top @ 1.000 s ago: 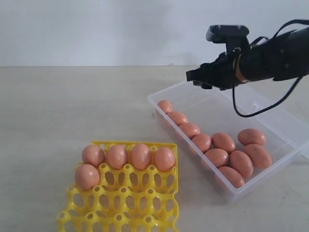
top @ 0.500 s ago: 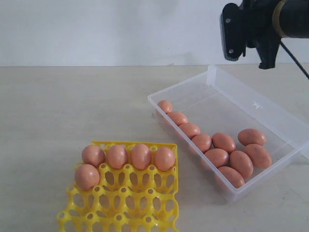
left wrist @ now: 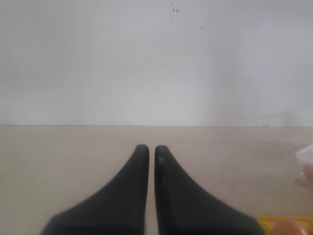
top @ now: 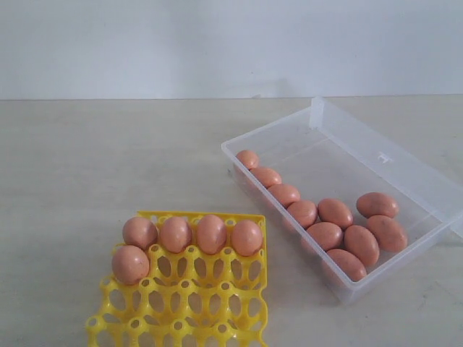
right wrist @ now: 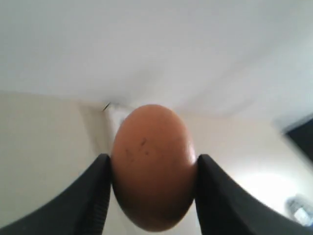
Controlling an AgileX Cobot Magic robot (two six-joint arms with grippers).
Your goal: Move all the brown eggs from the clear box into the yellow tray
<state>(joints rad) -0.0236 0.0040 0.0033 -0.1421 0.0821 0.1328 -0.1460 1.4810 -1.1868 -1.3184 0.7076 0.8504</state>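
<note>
Brown egg clamped across its short axis by right gripper; left gripper closed.

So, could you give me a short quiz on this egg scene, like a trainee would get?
1. How many speckled orange-brown eggs sit in the bright yellow plastic egg tray?
2. True or false: the left gripper is holding an egg.
3. What is between the fingers of the right gripper? A) an egg B) a yellow tray C) nothing
Key: 1) five; 2) false, it is shut and holds nothing; 3) A.
</note>
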